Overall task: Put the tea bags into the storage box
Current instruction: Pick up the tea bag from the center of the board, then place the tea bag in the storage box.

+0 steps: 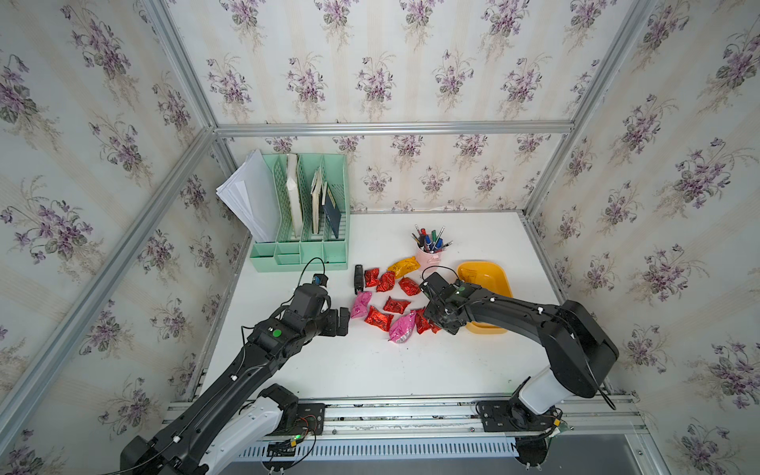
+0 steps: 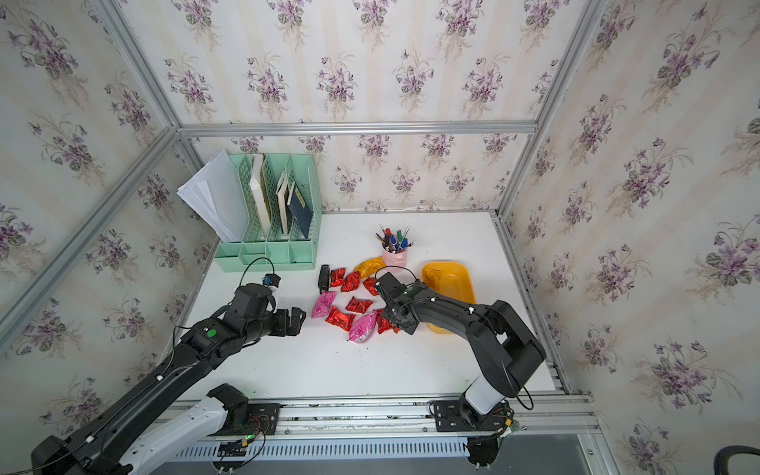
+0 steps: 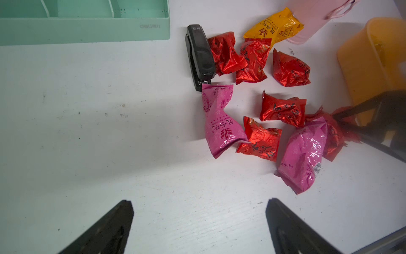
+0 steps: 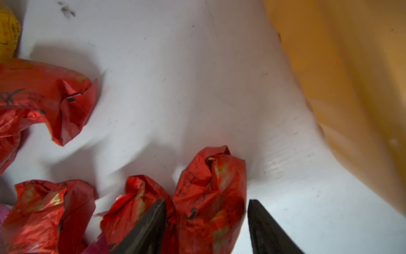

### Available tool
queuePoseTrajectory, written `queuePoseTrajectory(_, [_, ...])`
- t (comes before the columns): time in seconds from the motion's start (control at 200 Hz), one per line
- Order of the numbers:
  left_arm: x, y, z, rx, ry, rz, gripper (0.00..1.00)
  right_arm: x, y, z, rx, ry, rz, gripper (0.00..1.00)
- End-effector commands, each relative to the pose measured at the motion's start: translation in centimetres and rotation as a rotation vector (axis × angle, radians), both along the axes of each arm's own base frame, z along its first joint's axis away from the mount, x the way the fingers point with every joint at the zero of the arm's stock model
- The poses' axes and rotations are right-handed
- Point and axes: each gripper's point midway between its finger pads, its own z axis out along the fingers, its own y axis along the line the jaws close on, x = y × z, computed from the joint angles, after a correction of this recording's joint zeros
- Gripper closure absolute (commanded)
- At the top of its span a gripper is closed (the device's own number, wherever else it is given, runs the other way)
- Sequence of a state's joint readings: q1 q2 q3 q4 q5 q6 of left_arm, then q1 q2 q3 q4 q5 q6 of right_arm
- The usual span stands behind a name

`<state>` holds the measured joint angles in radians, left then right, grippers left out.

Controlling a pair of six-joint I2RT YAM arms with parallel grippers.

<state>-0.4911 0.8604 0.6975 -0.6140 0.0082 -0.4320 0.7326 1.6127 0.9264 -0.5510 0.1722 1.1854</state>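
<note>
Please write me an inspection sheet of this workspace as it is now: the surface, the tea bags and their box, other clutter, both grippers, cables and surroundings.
Surface: white tabletop, faint dark specks, no spill.
Job's things: crinkly foil tea bags, red, pink and one yellow-orange, scattered on the table; shallow yellow-orange plastic storage box, one yellow-orange bag seen in its visible part.
Clutter: black stapler touching two bags; pink pen cup; mint-green file organiser.
Grippers: left gripper open, empty; right gripper astride a red bag, clamped or not unclear.
Cables: black cable loop over each wrist, none seen snagged.
Surroundings: floral wallpaper, aluminium frame.
</note>
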Motion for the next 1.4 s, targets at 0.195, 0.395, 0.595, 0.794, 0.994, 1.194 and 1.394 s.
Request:
queuePoseTrajectory(0.195, [-0.4,0.0,-0.4,0.000,0.013,-0.006,0.01,0.5,-0.7,-0.2,-0.060,-0.021,0.032,0.71])
queuePoseTrajectory(0.395, [-0.1,-0.2,-0.5,-0.031,0.021,0.020,0.01,2.1,1.0,3.6,-0.028,-0.097,0.154,0.73])
queuePoseTrajectory(0.595, [1.1,-1.2,-0.1,-0.070,0.031,0.040,0.01,5.1,0.9,9.0,-0.018,-0.201,0.286,0.74])
queuePoseTrajectory(0.794, [2.7,-2.2,0.2,-0.120,0.058,0.096,0.01,8.9,-6.7,11.1,0.030,-0.202,0.253,0.75])
queuePoseTrajectory(0.994, [3.3,-2.9,-0.6,-0.172,0.097,0.155,0.01,10.7,-16.2,10.1,-0.006,-0.178,0.157,0.75])
queuePoseTrajectory(1.194, [3.7,-3.6,-0.9,-0.170,0.115,0.192,0.01,10.7,-19.3,6.6,-0.085,-0.081,0.189,0.75])
queuePoseTrajectory(1.394, [3.5,-4.9,-0.5,-0.154,0.107,0.207,0.01,11.8,-18.0,4.7,-0.003,-0.076,0.197,0.74])
